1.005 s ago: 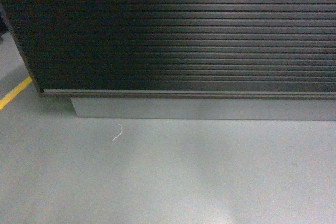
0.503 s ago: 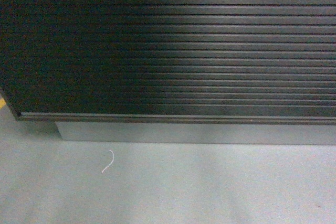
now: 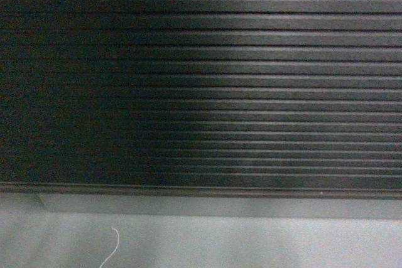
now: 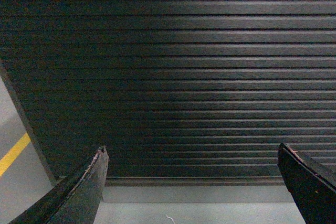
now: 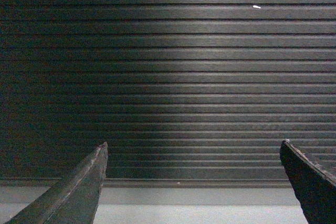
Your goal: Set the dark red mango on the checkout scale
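I judge the task barely begun: I face one checkout (image 3: 201,80), its ribbed front filling all three views. No dark red mango and no scale are in sight, so finding, lifting and placing all remain. Below the checkout, one white thread (image 3: 112,247) lies on the floor (image 3: 251,243). The left gripper (image 4: 194,182) and right gripper (image 5: 194,179), two in all, gape wide with nothing held.

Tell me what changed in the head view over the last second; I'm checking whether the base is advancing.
The checkout front has grown to fill nearly the whole view; its left edge and the yellow floor line have gone out of frame. The plinth and the white scrap on the floor have slid down toward the bottom edge, so the robot has closed in. No mango or scale shows, then or now.
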Motion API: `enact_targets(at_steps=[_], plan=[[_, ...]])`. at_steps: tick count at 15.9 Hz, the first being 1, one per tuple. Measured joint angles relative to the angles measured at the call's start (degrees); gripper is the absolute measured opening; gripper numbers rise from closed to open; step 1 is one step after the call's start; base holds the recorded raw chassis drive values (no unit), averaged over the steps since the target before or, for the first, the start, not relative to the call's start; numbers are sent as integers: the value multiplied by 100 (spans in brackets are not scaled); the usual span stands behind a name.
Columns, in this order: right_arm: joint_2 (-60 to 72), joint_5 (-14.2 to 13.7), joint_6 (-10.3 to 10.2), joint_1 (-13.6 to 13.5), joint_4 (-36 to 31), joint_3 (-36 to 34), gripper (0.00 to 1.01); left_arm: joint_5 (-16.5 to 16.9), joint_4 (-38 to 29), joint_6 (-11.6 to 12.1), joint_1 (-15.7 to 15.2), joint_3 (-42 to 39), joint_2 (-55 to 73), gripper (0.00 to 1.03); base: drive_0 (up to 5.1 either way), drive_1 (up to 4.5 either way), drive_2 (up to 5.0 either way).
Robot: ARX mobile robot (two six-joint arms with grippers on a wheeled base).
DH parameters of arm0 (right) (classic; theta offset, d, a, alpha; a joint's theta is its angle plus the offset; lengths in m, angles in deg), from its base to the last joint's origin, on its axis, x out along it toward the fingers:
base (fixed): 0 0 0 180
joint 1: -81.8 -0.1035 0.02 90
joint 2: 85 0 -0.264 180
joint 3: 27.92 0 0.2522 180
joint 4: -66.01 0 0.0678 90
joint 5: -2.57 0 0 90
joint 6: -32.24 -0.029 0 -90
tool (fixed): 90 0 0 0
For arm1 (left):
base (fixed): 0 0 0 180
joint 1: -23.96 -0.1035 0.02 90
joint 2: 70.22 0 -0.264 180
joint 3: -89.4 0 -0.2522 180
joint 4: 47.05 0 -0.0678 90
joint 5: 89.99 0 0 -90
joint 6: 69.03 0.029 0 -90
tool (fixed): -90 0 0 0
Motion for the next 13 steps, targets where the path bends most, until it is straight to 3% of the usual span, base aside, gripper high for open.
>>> enact_targets(at_steps=[13], plan=[[0, 0, 0, 0, -11, 0, 98, 4, -7, 0, 0, 0, 0, 98, -7, 425, -439]])
